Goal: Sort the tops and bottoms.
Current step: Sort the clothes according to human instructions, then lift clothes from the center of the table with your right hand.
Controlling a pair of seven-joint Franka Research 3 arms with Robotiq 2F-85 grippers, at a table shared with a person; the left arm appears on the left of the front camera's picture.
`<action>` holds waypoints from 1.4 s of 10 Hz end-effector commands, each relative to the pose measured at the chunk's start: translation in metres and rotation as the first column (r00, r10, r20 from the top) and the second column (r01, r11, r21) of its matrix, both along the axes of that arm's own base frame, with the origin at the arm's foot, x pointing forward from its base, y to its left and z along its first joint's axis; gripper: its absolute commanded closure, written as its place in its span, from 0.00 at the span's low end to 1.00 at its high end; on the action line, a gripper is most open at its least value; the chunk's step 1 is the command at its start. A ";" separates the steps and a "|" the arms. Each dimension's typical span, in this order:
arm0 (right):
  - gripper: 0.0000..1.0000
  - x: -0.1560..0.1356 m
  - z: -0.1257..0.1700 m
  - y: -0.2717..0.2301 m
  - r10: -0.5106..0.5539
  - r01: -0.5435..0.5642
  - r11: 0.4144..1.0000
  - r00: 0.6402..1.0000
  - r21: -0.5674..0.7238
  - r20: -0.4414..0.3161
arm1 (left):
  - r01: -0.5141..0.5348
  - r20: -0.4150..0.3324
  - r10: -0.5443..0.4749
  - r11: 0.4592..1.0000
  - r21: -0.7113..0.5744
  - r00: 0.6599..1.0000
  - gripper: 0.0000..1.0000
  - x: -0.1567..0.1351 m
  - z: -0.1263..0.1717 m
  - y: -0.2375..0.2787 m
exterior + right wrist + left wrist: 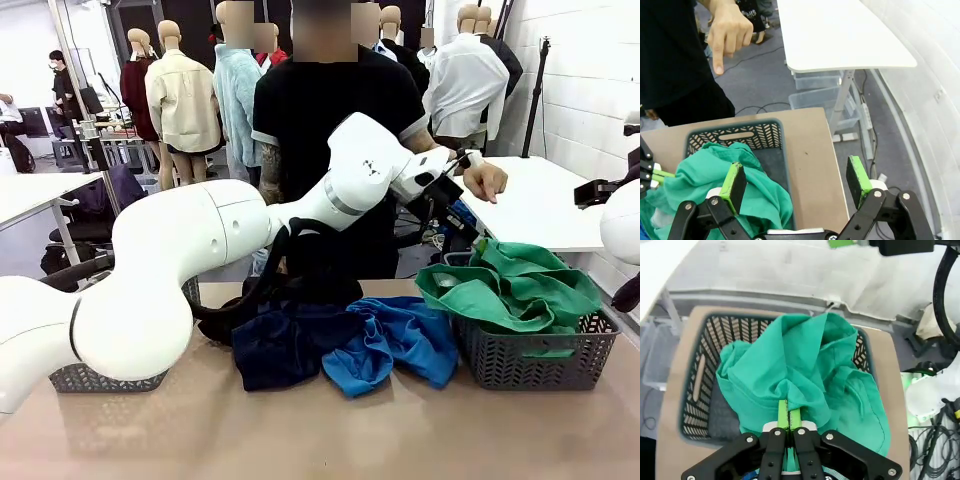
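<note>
The table (pixel 300 440) carries a grey lattice basket (pixel 530 360) at its right end. The left arm (pixel 200 250) reaches across the middle toward it. The emerald green garment (pixel 510 285) lies heaped in that basket, spilling over the near rim. The navy garment (pixel 285 345) and bright blue garment (pixel 400 340) lie crumpled on the table just beside the basket, touching each other, with the black garment (pixel 325 290) behind them. The left gripper (pixel 788 412) is pressed together, pinching a fold of the green cloth. The right gripper (pixel 796 179) hangs spread wide over the basket's edge, holding nothing. The person's hand (pixel 730 32) points downward.
</note>
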State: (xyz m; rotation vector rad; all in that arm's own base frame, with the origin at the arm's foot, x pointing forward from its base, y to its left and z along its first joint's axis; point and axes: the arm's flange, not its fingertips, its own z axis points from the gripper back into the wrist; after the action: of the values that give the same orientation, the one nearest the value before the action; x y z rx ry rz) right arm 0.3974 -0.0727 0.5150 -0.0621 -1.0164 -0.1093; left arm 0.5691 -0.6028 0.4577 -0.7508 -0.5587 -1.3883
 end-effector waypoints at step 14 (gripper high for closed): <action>0.00 0.000 -0.001 -0.001 0.001 -0.001 1.000 1.000 0.001 -0.007 | 0.177 -0.050 -0.170 0.948 0.265 0.984 0.17 -0.049 0.075 0.025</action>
State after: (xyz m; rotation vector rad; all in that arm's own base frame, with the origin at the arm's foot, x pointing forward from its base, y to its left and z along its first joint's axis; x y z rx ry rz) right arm 0.3973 -0.0729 0.5151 -0.0622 -1.0167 -0.1096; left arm 0.5217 -0.5660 0.5572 -0.5092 -0.3220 -1.5899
